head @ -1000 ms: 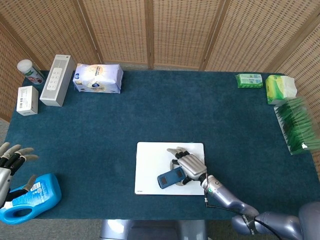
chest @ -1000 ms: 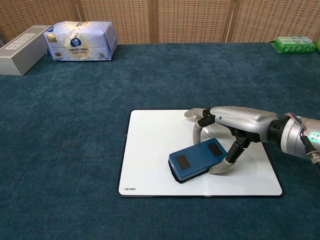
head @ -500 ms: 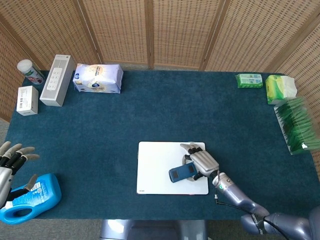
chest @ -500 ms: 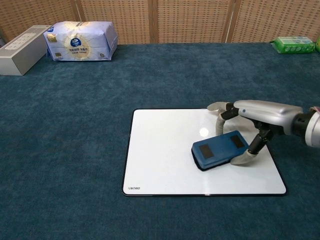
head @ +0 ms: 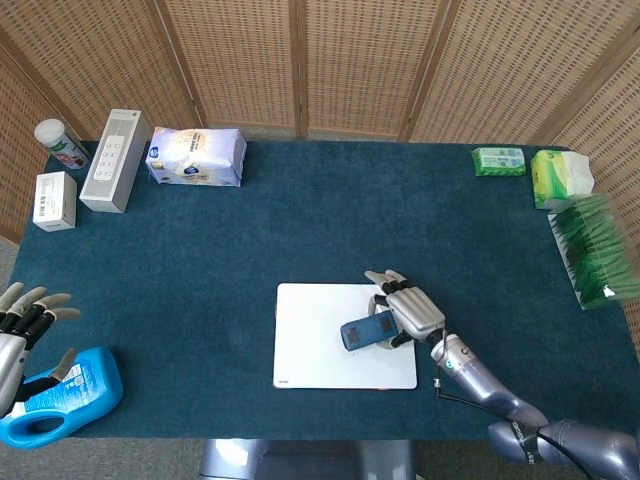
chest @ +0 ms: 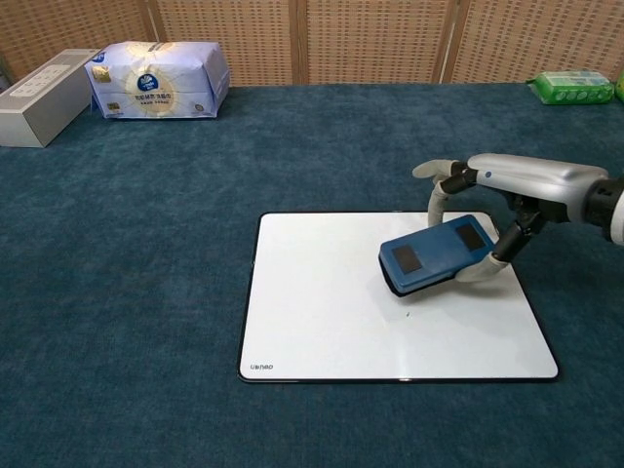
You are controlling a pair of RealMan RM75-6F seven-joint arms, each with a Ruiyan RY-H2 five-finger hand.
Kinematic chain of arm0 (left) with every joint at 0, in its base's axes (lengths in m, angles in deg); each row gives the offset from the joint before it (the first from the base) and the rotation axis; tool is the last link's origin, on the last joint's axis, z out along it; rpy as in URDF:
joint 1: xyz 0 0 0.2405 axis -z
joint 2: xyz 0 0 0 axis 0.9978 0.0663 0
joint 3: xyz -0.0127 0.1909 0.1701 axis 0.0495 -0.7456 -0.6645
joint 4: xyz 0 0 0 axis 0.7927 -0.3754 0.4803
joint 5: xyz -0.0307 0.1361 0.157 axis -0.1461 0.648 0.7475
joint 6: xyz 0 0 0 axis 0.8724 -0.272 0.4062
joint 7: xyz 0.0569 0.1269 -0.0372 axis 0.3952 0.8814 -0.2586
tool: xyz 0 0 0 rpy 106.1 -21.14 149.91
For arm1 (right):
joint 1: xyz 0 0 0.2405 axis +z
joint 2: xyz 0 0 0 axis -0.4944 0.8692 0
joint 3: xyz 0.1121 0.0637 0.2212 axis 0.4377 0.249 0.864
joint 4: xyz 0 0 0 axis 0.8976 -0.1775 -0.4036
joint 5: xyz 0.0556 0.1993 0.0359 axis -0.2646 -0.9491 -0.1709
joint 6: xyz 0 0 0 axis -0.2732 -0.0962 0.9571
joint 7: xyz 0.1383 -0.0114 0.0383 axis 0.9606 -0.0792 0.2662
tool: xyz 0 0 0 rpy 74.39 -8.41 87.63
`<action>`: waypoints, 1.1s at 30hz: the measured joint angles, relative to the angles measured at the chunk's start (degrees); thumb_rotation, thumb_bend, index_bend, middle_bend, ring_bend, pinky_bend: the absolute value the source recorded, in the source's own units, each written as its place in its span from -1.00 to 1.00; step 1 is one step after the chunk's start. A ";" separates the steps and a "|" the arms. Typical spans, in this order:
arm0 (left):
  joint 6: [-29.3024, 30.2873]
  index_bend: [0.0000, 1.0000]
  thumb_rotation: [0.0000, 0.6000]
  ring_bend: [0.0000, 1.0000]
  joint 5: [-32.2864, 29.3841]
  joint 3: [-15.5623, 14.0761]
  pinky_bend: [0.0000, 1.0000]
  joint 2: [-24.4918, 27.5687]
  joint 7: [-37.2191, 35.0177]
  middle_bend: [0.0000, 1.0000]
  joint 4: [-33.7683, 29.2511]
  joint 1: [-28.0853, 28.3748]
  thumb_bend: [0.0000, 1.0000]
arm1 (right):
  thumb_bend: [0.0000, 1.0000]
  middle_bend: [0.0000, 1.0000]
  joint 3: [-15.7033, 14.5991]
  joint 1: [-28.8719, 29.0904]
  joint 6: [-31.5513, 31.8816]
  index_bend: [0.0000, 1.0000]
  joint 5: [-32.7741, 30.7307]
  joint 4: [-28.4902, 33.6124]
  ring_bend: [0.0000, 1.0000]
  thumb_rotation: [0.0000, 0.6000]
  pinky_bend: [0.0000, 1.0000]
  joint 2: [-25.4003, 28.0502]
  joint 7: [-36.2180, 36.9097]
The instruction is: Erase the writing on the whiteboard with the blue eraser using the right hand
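Observation:
The white whiteboard (head: 320, 355) (chest: 331, 322) lies flat near the table's front edge, its surface nearly blank apart from a tiny speck near the middle. My right hand (head: 412, 312) (chest: 507, 200) grips the blue eraser (head: 368, 331) (chest: 436, 255) over the board's far right part, thumb on one side, fingers on the other. The eraser is tilted, its right end higher in the chest view. My left hand (head: 22, 320) hovers with fingers spread at the table's left edge, holding nothing.
A blue detergent bottle (head: 60, 397) lies under the left hand. A tissue pack (head: 195, 156) (chest: 156, 64), a grey box (head: 115, 160) and a small white box (head: 54, 200) stand at the back left. Green packs (head: 498, 161) and a green rack (head: 592, 250) occupy the right.
My right hand carried the eraser from the board's middle to its right side, then toward the far edge. The board shifted slightly right. The left hand stayed put.

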 measured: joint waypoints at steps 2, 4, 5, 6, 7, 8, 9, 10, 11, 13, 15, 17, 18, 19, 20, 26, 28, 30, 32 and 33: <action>0.02 -0.36 1.00 -0.69 -0.06 -0.03 -1.00 0.06 -0.05 -0.48 0.06 -0.04 -0.14 | -0.68 -0.95 0.00 0.22 -0.25 0.54 -0.04 0.31 -1.00 1.00 -1.00 -0.58 -0.41; 0.06 -0.36 1.00 -0.69 -0.08 -0.05 -1.00 0.09 -0.13 -0.48 0.11 -0.08 -0.14 | -0.68 -0.95 -0.15 0.37 -0.50 0.54 -0.05 0.54 -1.00 1.00 -1.00 -1.19 -0.83; 0.09 -0.36 1.00 -0.69 -0.07 -0.07 -1.00 0.11 -0.21 -0.48 0.13 -0.10 -0.14 | -0.68 -0.95 -0.24 0.43 -0.61 0.54 -0.07 0.65 -1.00 1.00 -1.00 -1.50 -1.02; 0.12 -0.36 1.00 -0.69 -0.05 -0.10 -1.00 0.15 -0.30 -0.48 0.17 -0.13 -0.14 | -0.68 -0.95 -0.34 0.49 -0.72 0.53 -0.09 0.74 -1.00 1.00 -1.00 -1.80 -1.25; 0.11 -0.36 1.00 -0.69 -0.06 -0.12 -1.00 0.18 -0.32 -0.48 0.19 -0.14 -0.14 | -0.68 -0.95 -0.47 0.57 -0.89 0.53 -0.14 0.82 -1.00 1.00 -1.00 -2.20 -1.58; 0.10 -0.36 1.00 -0.69 -0.07 -0.13 -1.00 0.20 -0.33 -0.48 0.21 -0.15 -0.14 | -0.68 -0.95 -0.56 0.62 -1.03 0.53 -0.20 0.85 -1.00 1.00 -1.00 -2.49 -1.76; 0.09 -0.36 1.00 -0.69 -0.05 -0.15 -1.00 0.21 -0.37 -0.48 0.20 -0.15 -0.14 | -0.68 -0.95 -0.65 0.68 -1.19 0.53 -0.30 0.87 -1.00 1.00 -1.00 -2.81 -1.93; 0.11 -0.36 1.00 -0.69 -0.02 -0.17 -1.00 0.22 -0.40 -0.48 0.21 -0.16 -0.14 | -0.68 -0.95 -0.78 0.75 -1.42 0.53 -0.41 0.87 -1.00 1.00 -1.00 -3.25 -2.17; 0.13 -0.36 1.00 -0.69 0.00 -0.18 -1.00 0.22 -0.40 -0.48 0.23 -0.18 -0.14 | -0.68 -0.95 -0.88 0.80 -1.55 0.53 -0.48 0.83 -1.00 1.00 -1.00 -3.57 -2.32; 0.17 -0.36 1.00 -0.69 0.04 -0.19 -1.00 0.23 -0.40 -0.48 0.21 -0.20 -0.14 | -0.68 -0.95 -1.14 0.84 -1.81 0.53 -0.65 0.63 -1.00 1.00 -1.00 -4.27 -2.56; 0.35 -0.36 1.00 -0.69 0.08 -0.19 -1.00 0.32 -0.42 -0.48 0.19 -0.27 -0.14 | -0.68 -0.95 -1.47 0.78 -1.98 0.53 -0.77 0.27 -1.00 1.00 -1.00 -4.73 -2.67; 0.52 -0.36 1.00 -0.69 0.08 -0.18 -1.00 0.41 -0.40 -0.48 0.19 -0.36 -0.15 | -0.68 -0.95 -1.95 0.55 -2.31 0.53 -1.09 -0.47 -1.00 1.00 -1.00 -4.96 -2.68; 0.46 -0.36 1.00 -0.69 0.14 -0.19 -1.00 0.39 -0.36 -0.48 0.16 -0.34 -0.15 | -0.68 -0.95 -2.11 0.43 -2.39 0.53 -1.23 -0.86 -1.00 1.00 -1.00 -5.03 -2.65; 0.41 -0.36 1.00 -0.69 0.15 -0.19 -1.00 0.36 -0.33 -0.48 0.15 -0.32 -0.14 | -0.68 -0.95 -2.29 0.26 -2.48 0.53 -1.40 -1.34 -1.00 1.00 -1.00 -5.06 -2.54; 0.38 -0.36 1.00 -0.69 0.17 -0.20 -1.00 0.34 -0.31 -0.48 0.14 -0.30 -0.14 | -0.68 -0.95 -2.39 0.13 -2.53 0.53 -1.50 -1.63 -1.00 1.00 -1.00 -5.03 -2.42; 0.35 -0.36 1.00 -0.69 0.34 -0.14 -1.00 0.23 -0.07 -0.48 0.04 -0.21 -0.14 | -0.68 -0.95 -2.43 -0.66 -2.17 0.53 -2.05 -2.39 -1.00 1.00 -1.00 -3.41 -1.70; 0.42 -0.36 1.00 -0.69 0.36 -0.09 -1.00 0.26 0.02 -0.48 0.03 -0.21 -0.15 | -0.68 -0.95 -2.44 -1.11 -1.79 0.53 -2.29 -2.57 -1.00 1.00 -1.00 -2.34 -1.67; 0.43 -0.36 1.00 -0.69 0.40 -0.08 -1.00 0.24 0.08 -0.48 0.00 -0.20 -0.14 | -0.68 -0.95 -2.43 -1.59 -1.12 0.53 -2.45 -2.53 -1.00 1.00 -1.00 -1.23 -1.76; 0.38 -0.36 1.00 -0.69 0.42 -0.08 -1.00 0.20 0.19 -0.48 -0.02 -0.17 -0.14 | -0.68 -0.95 -2.30 -2.13 -0.36 0.53 -2.62 -2.05 -1.00 1.00 -1.00 0.13 -1.65; 0.29 -0.36 1.00 -0.69 0.45 -0.08 -1.00 0.12 0.32 -0.48 -0.06 -0.12 -0.14 | -0.68 -0.95 -2.19 -2.31 -0.02 0.53 -2.66 -1.76 -1.00 1.00 -1.00 0.72 -1.60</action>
